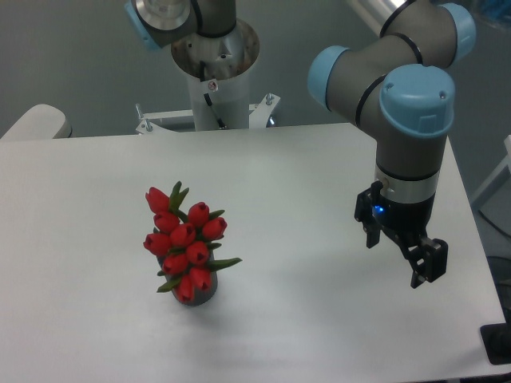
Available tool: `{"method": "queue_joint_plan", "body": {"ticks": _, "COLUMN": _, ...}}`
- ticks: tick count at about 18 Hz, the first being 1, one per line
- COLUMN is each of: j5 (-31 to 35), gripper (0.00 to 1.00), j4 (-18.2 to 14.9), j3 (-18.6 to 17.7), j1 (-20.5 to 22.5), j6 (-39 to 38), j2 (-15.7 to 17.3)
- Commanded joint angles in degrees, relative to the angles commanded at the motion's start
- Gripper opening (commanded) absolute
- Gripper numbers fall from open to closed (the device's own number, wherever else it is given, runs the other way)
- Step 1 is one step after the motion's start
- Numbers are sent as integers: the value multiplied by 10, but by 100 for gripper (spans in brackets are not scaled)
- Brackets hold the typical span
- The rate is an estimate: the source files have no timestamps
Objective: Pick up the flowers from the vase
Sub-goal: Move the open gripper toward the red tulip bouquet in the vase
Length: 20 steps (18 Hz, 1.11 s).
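On the white table [303,183], nothing of the task could be judged as done. The flowers [184,239], a tight bunch of red tulip buds with green leaves, were seen standing in the vase [204,294], of which only a small dark grey part showed beneath the lowest buds. The bunch was placed left of the table's middle and leaned slightly, its top bud tipped toward the upper left. No contact with it was made by any part of the robot.

The gripper [402,254] was held well apart from the flowers, over the right side of the table and near its right edge. Its two dark fingers were seen spread with a clear gap between them, and nothing was held in that gap. The fingers were pointed downward and somewhat toward the camera, and a blue light was lit on the wrist above them. The arm [411,104] was bent over from the base [215,72] at the table's far edge.

By these signs, the whole task was judged to be still ahead: the gripper had to be carried leftward across the table to the bunch, lowered about the stems or the buds, closed, and raised so that the flowers would be drawn out of the vase. Whether the vase would stay put when the bunch was lifted could not be told.
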Motion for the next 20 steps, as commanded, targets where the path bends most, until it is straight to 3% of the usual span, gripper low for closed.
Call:
{"method": "queue_joint_plan", "body": {"ticks": 4, "j5": -6, "gripper": 100, "j4": -1, "j3": -8, "j1": -4, "j6": 0, "j2": 4}}
{"method": "queue_joint_plan", "body": {"ticks": 12, "j5": -65, "gripper": 100, "j4": 8, "j3": -75, "j1": 1, "j6": -1, "j2": 34}}
{"method": "queue_joint_plan", "body": {"ticks": 16, "j5": -174, "gripper": 100, "j4": 7, "j3": -136, "j1": 21, "j6": -3, "j2": 64}}
{"method": "queue_joint_plan", "body": {"ticks": 20, "j5": -195, "gripper": 100, "j4": 6, "j3": -182, "j1": 22, "j6": -41, "j2": 84}}
